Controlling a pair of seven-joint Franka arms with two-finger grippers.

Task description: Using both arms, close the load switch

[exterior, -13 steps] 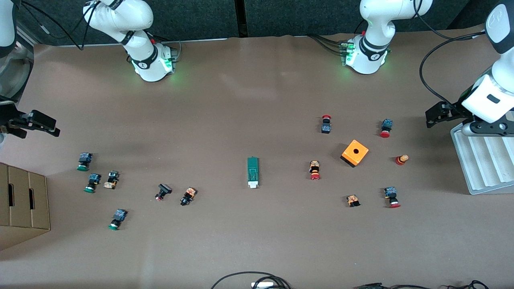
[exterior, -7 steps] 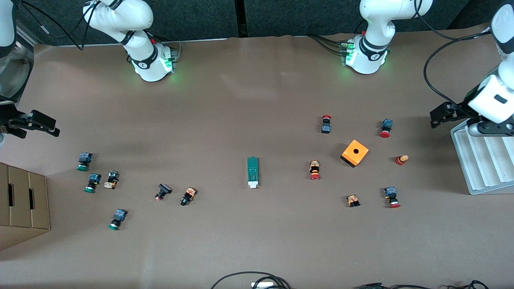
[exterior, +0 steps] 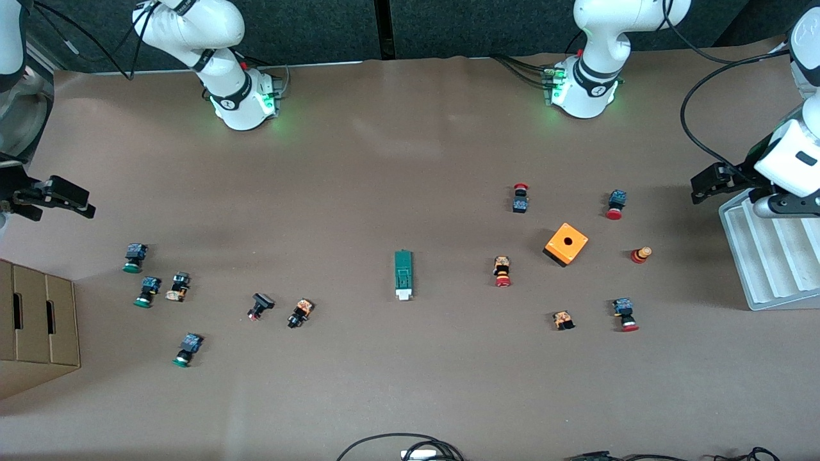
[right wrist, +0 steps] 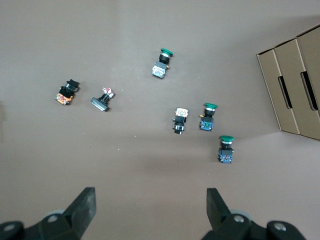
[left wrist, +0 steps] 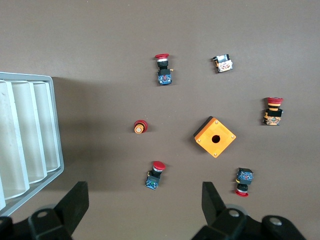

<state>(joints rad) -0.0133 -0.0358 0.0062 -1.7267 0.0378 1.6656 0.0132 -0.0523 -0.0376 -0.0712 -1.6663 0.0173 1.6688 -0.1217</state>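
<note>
Both black two-finger grippers hang open: the left gripper [exterior: 705, 186] over the table beside the ribbed white tray [exterior: 778, 269], the right gripper [exterior: 57, 198] over its own end. Untouched mid-table lies the load switch [exterior: 403, 274], a narrow dark-green block whose white end faces the front camera.

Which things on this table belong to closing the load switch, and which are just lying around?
For the job:
- load switch, mid-table
- left gripper, open, over the table beside the white tray
- right gripper, open, at the right arm's end

Lying about:
- orange cube
- red-capped push-buttons
- green-capped push-buttons
- white tray
- cardboard box
</note>
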